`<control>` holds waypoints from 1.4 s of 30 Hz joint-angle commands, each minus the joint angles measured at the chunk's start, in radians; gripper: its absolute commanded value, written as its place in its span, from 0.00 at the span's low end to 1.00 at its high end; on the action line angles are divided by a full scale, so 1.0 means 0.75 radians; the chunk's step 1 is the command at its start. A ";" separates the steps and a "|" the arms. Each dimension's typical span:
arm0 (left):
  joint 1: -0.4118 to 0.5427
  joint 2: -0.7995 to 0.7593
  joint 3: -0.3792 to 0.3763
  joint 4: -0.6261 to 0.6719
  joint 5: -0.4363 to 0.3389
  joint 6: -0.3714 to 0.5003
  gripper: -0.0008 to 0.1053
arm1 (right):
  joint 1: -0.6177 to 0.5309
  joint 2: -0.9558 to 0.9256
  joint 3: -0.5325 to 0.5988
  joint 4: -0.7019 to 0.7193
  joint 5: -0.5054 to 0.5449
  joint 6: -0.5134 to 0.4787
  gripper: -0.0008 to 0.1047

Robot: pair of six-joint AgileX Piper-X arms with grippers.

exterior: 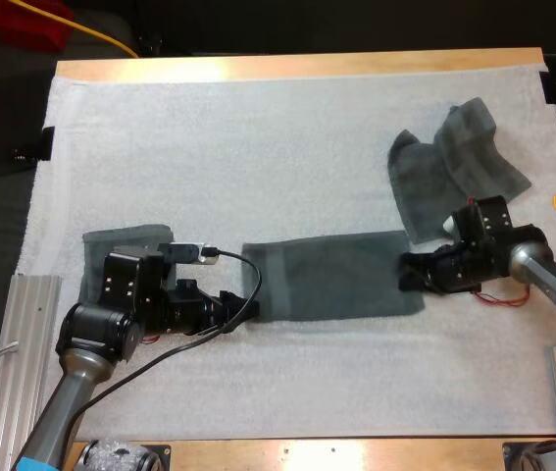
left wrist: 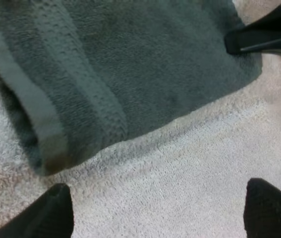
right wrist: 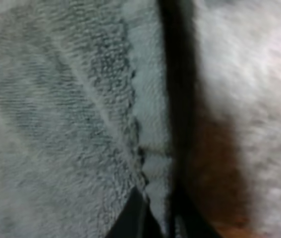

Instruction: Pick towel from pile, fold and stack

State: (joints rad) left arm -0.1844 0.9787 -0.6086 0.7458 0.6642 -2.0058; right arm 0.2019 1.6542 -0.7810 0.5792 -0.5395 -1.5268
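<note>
Grey-green towel (exterior: 331,278) — edge in right claw (exterior: 407,277)

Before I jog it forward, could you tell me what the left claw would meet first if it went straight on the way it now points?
Most likely the near edge of the flat towel, lying just ahead of the open left claw, though the claw's height is hard to judge.
</note>
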 commanded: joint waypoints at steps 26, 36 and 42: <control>0.003 -0.011 -0.003 -0.002 0.011 0.007 0.66 | 0.002 -0.321 -0.010 0.427 0.883 -0.323 0.01; 0.003 -0.011 -0.003 -0.002 0.071 0.007 0.66 | 0.002 -0.484 -0.010 0.543 0.941 -0.305 0.01; 0.003 -0.011 -0.003 -0.002 0.071 0.007 0.66 | 0.002 -0.522 -0.077 0.565 0.724 -0.232 0.01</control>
State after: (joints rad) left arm -0.1844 0.9787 -0.6086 0.7458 0.7086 -2.0058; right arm 0.2066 1.2721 -0.8206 0.9946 0.0412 -1.7102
